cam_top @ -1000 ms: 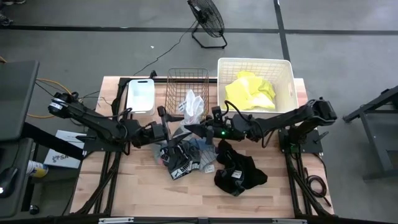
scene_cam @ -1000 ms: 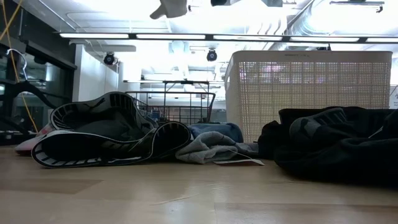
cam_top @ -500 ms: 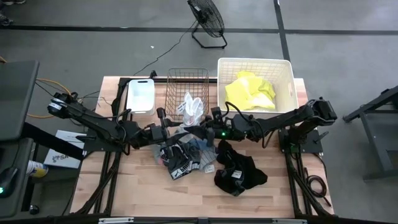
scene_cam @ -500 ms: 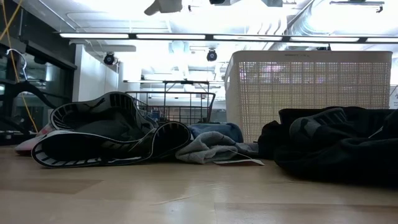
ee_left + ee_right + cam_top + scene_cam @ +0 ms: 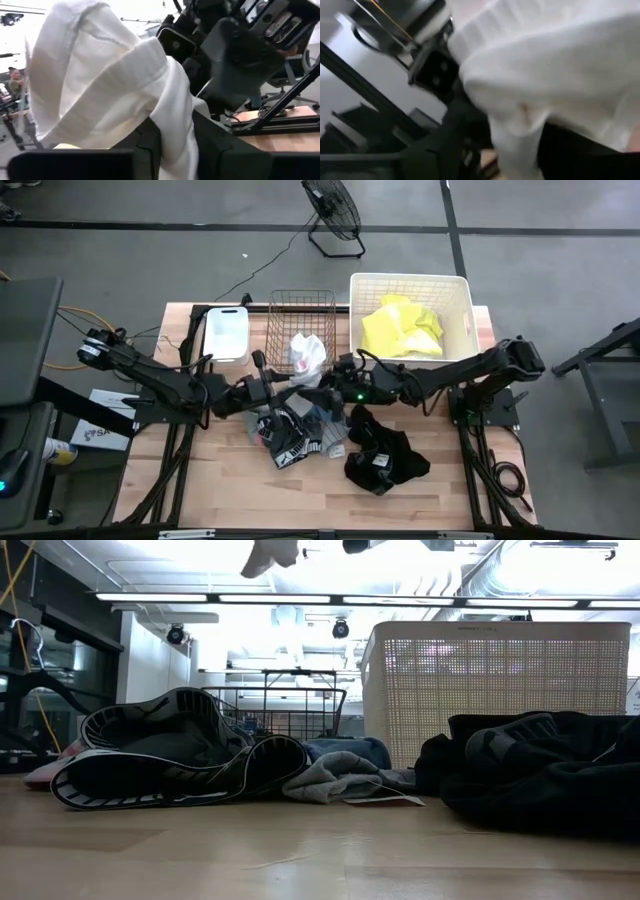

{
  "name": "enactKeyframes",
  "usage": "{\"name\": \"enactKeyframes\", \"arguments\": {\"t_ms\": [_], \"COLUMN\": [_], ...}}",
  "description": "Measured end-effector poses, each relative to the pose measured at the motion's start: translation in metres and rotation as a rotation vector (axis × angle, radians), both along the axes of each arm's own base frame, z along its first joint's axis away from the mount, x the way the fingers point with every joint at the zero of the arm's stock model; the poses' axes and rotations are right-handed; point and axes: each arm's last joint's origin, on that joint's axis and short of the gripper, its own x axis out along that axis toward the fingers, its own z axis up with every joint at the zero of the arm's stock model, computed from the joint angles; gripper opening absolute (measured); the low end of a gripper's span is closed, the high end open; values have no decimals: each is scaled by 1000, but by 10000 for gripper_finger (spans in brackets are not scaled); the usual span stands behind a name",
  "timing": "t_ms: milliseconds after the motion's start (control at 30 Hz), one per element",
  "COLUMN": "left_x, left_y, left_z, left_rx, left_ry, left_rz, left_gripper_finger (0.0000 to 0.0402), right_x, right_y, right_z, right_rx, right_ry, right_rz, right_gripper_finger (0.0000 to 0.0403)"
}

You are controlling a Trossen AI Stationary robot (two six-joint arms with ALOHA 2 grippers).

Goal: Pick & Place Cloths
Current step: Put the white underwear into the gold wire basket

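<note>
Cloths are lying in several places across the table (image 5: 230,480). One white cloth (image 5: 306,352) is hanging in the air between the two arms, over the near end of the copper wire basket (image 5: 300,313); in the left wrist view it is bunching up close in front of the camera (image 5: 115,85), and it is filling most of the right wrist view too (image 5: 555,70). The left gripper (image 5: 292,388) is reaching in from the left, and its dark fingers (image 5: 150,145) are pressing together on a fold of the white cloth. The right gripper (image 5: 322,375) is sitting just beside it on the right side of the white cloth; whether its fingers are apart or together, I cannot tell.

Below the grippers, a black cloth with white print (image 5: 285,438) is lying in a heap on the table, touching a grey-blue cloth (image 5: 322,418). In the low view these are showing as a folded dark roll with white edging (image 5: 170,765) and a grey lump (image 5: 335,778). A black cloth (image 5: 385,455) is sprawling to the right of them, near the table's front. A neon-yellow cloth (image 5: 402,328) is resting inside the large white tub (image 5: 465,310) at the back right. A small white tub (image 5: 226,333) is standing left of the wire basket.
</note>
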Motion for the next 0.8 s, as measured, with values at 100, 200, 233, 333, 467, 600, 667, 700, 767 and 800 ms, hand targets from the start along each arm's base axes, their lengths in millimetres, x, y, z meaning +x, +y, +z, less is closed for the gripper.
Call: {"name": "enactKeyframes", "arguments": {"t_ms": [100, 200, 233, 333, 467, 600, 667, 700, 767, 800], "left_x": [0, 0, 0, 0, -1, 1, 3, 4, 6, 7], "left_y": [1, 1, 1, 2, 4, 9, 14, 18, 26, 30], "left_z": [0, -2, -2, -2, -3, -6, -9, -11, -15, -18], "left_rx": [0, 6, 4, -8, -23, -32, -69, -91, -123, -139], "left_ry": [2, 22, 25, 23, 32, 57, 70, 75, 97, 111], "left_rz": [14, 14, 15, 48, 120, 158, 165, 175, 182, 171], "left_gripper_finger": [37, 23, 23, 25, 29, 25, 25, 25, 25, 25], "right_x": [-9, -21, -26, -39, -56, -66, -69, -71, -71, -71], "right_y": [-2, -5, -5, -8, -13, -17, -19, -19, -20, -20], "right_z": [3, 7, 10, 14, 21, 27, 29, 31, 32, 31], "right_rx": [-14, -16, -13, -7, 11, 4, 0, -6, -14, -15], "right_ry": [80, 154, 174, 239, 292, 306, 300, 295, 292, 293], "right_rz": [24, 49, 49, 43, -3, -79, -111, -123, -136, -139], "right_gripper_finger": [251, 281, 288, 298, 297, 294, 294, 294, 294, 294]}}
